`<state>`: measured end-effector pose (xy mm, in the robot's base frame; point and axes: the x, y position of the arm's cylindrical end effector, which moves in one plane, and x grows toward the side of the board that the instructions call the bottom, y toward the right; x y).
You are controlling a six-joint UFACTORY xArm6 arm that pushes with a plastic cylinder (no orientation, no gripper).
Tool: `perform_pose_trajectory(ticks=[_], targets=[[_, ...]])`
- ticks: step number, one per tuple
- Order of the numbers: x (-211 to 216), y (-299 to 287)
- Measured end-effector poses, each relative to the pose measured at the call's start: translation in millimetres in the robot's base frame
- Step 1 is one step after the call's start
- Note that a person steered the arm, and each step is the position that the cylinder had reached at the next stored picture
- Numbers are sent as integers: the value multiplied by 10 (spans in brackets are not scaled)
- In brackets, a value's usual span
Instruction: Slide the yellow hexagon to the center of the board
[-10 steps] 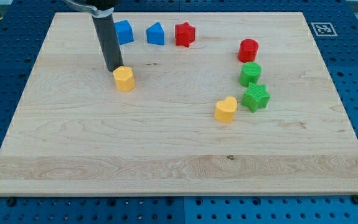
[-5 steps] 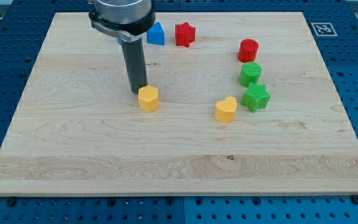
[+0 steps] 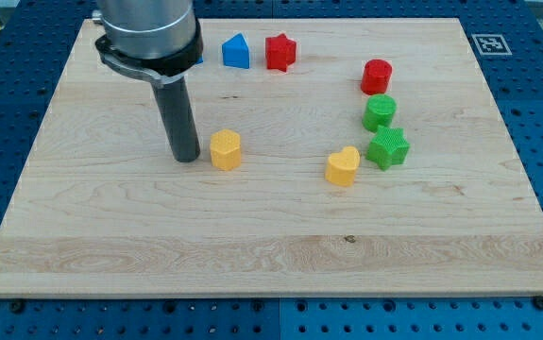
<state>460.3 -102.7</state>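
The yellow hexagon (image 3: 225, 149) lies on the wooden board (image 3: 271, 255), left of the board's middle. My tip (image 3: 186, 157) stands on the board just to the view's left of the hexagon, a small gap apart from it. The dark rod rises from the tip to the arm's grey end at the view's top left.
A yellow heart (image 3: 343, 166) lies right of the middle. A green star (image 3: 387, 148), a green cylinder (image 3: 380, 112) and a red cylinder (image 3: 377, 76) stand in a column at the right. A blue block (image 3: 236, 51) and a red star (image 3: 279, 51) sit near the top; another blue block is mostly hidden by the arm.
The yellow hexagon slid right and down toward the middle, pushed by my tip. My tip has since moved off to the hexagon's left side.
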Motion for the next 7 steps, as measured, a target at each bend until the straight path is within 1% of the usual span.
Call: perform_pose_trajectory(ticks=[4,5,6,7], targets=[[43,581],[43,616],[-30,366],[-415,-132]])
